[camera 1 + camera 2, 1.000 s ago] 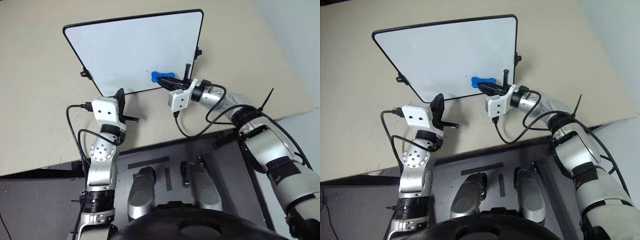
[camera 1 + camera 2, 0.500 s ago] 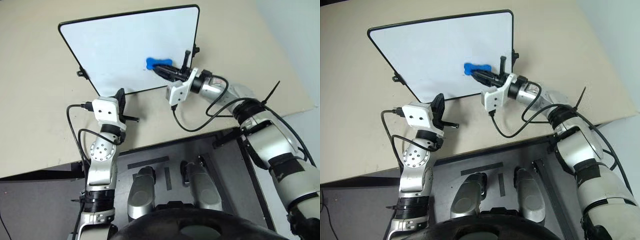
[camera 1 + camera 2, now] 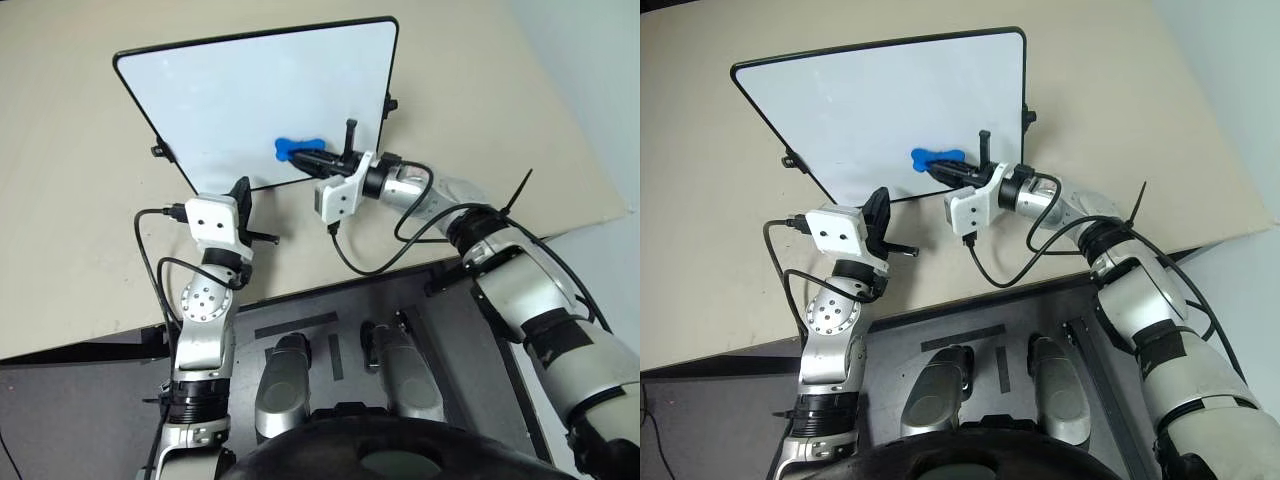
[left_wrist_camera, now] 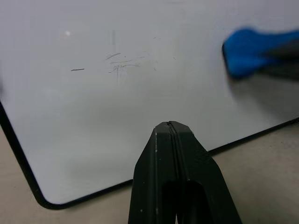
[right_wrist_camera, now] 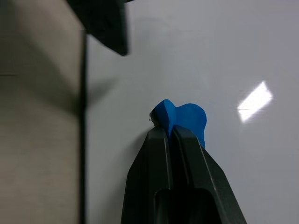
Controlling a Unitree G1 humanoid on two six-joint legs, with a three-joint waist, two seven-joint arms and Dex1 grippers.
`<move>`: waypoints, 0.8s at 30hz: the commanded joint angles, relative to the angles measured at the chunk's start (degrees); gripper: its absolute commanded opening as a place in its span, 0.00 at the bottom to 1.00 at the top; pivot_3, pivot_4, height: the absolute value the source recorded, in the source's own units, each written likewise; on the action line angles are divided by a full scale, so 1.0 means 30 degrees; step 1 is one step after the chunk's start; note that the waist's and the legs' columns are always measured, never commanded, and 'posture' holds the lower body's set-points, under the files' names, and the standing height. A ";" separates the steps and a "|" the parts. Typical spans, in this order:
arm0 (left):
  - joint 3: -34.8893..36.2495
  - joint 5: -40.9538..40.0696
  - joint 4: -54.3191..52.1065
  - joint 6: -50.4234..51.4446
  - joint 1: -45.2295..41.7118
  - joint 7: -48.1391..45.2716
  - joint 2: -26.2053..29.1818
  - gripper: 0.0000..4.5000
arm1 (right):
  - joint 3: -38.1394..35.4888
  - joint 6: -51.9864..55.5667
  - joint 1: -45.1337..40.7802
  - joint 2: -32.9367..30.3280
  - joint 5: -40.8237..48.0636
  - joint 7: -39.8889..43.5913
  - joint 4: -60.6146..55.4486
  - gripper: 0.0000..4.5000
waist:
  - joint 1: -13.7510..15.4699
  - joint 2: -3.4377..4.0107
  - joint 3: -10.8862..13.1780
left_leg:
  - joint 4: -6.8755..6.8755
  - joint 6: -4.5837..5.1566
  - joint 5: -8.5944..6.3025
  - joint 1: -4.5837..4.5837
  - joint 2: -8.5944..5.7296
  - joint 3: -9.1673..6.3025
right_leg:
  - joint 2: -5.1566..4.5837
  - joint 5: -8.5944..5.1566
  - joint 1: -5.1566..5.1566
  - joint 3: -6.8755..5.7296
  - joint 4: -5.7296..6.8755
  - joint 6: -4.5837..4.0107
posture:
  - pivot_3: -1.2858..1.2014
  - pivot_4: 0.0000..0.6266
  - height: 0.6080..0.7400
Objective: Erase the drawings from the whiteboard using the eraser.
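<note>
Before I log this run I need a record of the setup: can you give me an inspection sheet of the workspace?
Surface: beige table, bare around the board.
Job's things: whiteboard lies flat on the table; blue eraser rests on its near half. No red drawing seen; only faint grey scuffs on the board.
Clutter: nothing seen.
Claws: right claw shut on the eraser, reaching across the board's near edge; left claw shut, empty, its tips just over the board's near edge.
Cables: black cable loops from the right wrist over the table edge; another hangs by the left wrist.
Surroundings: dark grey floor below the table.
</note>
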 commanded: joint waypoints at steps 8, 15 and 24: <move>0.0091 -0.0019 -0.0525 -0.0304 0.0009 0.0106 -0.0003 0.00 | -0.0397 -0.0366 0.0306 -0.0646 0.0908 0.0979 -0.0955 0.00 | 0.0006 -0.0001 0.0000 | 0.0000 0.0002 -0.0047 -0.0012 -0.0001 0.0001 | 0.0001 0.0011 0.0010 -0.0003 -0.0069 0.0005 | 0.52 0.24 1.00; -0.0083 -0.0010 -0.0549 -0.0268 0.0116 -0.0021 -0.0035 0.00 | -0.0881 0.0627 0.0019 -0.1310 0.0352 -0.1395 -0.1925 0.00 | 0.0050 -0.0001 -0.0001 | 0.0008 0.0016 -0.0079 -0.0020 -0.0001 0.0004 | 0.0000 0.0023 0.0012 -0.0009 -0.0105 0.0014 | 0.52 0.24 1.00; -0.0067 -0.0026 -0.0467 -0.0276 0.0024 -0.0046 -0.0016 0.00 | -0.0823 0.0720 -0.0172 -0.1344 0.0328 -0.2663 -0.2637 0.00 | 0.0046 0.0000 0.0000 | 0.0044 0.0024 -0.0077 -0.0008 -0.0002 0.0004 | 0.0002 0.0144 0.0008 -0.0017 -0.0128 0.0008 | 0.52 0.24 1.00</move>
